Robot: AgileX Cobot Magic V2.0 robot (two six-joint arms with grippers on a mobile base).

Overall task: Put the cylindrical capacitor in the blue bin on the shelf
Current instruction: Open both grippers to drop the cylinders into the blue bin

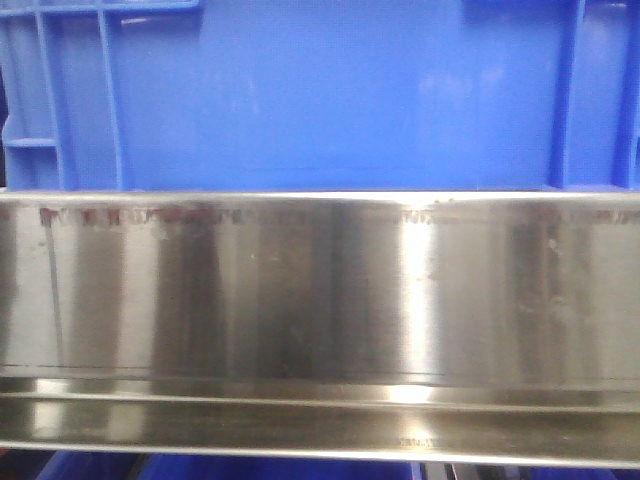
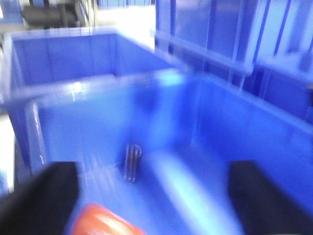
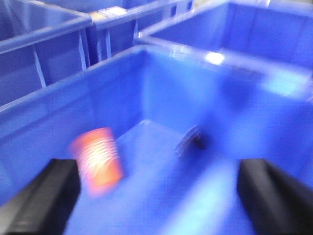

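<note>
Both left tool [image 2: 154, 196] and right tool [image 3: 159, 196] gape empty; capacitor [image 3: 98, 160], eight o'clock in blue bin [image 3: 171, 88], may roll if clipped

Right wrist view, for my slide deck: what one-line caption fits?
Right gripper, open, over a blue bin containing a blurred orange cylinder and a small grey part.
</note>
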